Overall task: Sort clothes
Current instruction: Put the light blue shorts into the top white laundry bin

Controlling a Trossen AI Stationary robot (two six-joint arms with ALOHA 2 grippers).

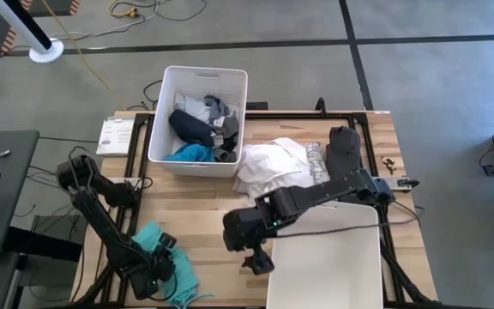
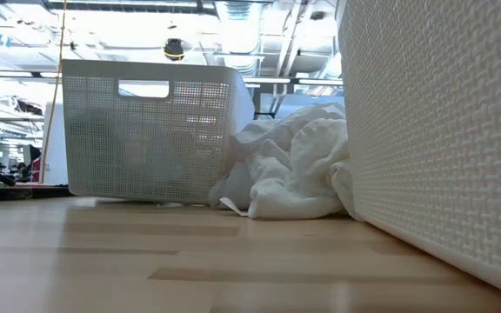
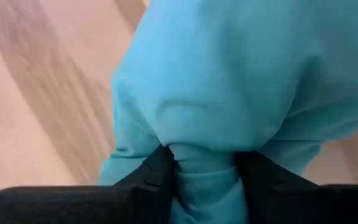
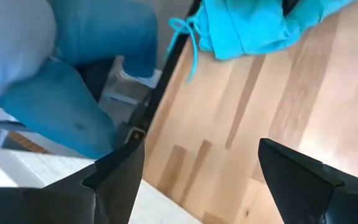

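Reaching down at the desk's front-left corner, the left arm folds low, and the left gripper (image 1: 157, 268) pinches a bunched fold of the teal garment (image 1: 163, 251); the left wrist view shows both dark fingers (image 3: 157, 180) pressed against a ridge of soft, smooth teal cloth (image 3: 229, 93) between them. That garment lies crumpled on the pale striped wood (image 1: 195, 202), partly over the front edge. Further right, the back bin (image 1: 197, 118), a white plastic box with perforated walls, stands near the desk's back edge and holds dark, grey-white and blue clothes (image 1: 202, 127). Beside its right wall a rumpled white garment (image 1: 274, 163) lies heaped, with a dark garment (image 1: 343, 148) beyond it toward the back-right corner. The right arm stretches from the right side across the front bin (image 1: 333, 257), and the right gripper (image 1: 258, 257) hovers with fingers spread wide and nothing between them. Only the right wrist view shows a person's jeans (image 4: 73, 81) past the desk's edge. Only the low view shows the mesh texture of the bins and the white folds (image 2: 294, 161) from the side.
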